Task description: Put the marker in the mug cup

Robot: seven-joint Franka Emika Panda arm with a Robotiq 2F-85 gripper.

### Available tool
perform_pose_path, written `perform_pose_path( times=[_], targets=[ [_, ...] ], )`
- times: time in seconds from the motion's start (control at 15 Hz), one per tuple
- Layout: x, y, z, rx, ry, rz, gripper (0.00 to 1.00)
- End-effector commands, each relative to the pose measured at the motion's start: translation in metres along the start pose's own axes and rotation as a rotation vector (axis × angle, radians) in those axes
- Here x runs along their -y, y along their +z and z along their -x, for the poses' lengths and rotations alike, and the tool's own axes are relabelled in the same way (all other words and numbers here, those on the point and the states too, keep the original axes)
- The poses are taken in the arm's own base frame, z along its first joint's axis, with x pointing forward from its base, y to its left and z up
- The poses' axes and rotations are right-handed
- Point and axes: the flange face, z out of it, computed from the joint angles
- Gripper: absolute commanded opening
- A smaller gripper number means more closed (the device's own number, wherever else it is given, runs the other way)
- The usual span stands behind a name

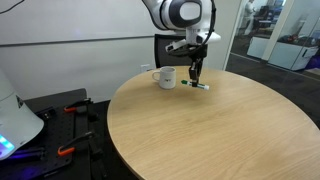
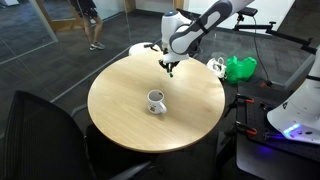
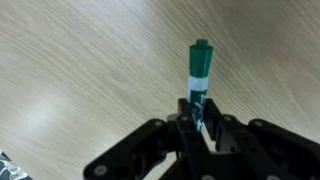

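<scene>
The marker (image 3: 200, 75) is a thin stick with a green cap and a white section. In the wrist view it sits between my gripper's (image 3: 200, 120) fingers, which are shut on its white part, with the wooden table right below. In an exterior view the gripper (image 1: 197, 72) is low over the table beside the white mug cup (image 1: 166, 77), and the marker (image 1: 201, 85) shows at its fingertips. The mug cup (image 2: 156, 101) stands upright nearer the table's middle, apart from the gripper (image 2: 170, 67).
The round wooden table (image 1: 225, 130) (image 2: 120, 105) carries only the mug. A dark chair (image 2: 40, 130) stands close to the table's edge. A green bag (image 2: 238, 68) and a white bag (image 2: 215, 66) lie beyond the table. Tools (image 1: 70, 110) lie on a black bench.
</scene>
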Motion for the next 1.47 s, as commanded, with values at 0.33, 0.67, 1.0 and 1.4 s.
perform_pose_path(
  times=[0.33,0.67,1.0,1.4],
  targets=[
    [-0.032,-0.136,0.03,-0.012,-0.279,-0.071,0.05],
    [-0.044,-0.191,0.052,0.068,-0.542,-0.15,0.05],
    [-0.043,-0.205,0.056,0.111,-0.624,-0.155,0.2],
    [-0.041,-0.207,0.061,0.127,-0.636,-0.177,0.05]
  ],
)
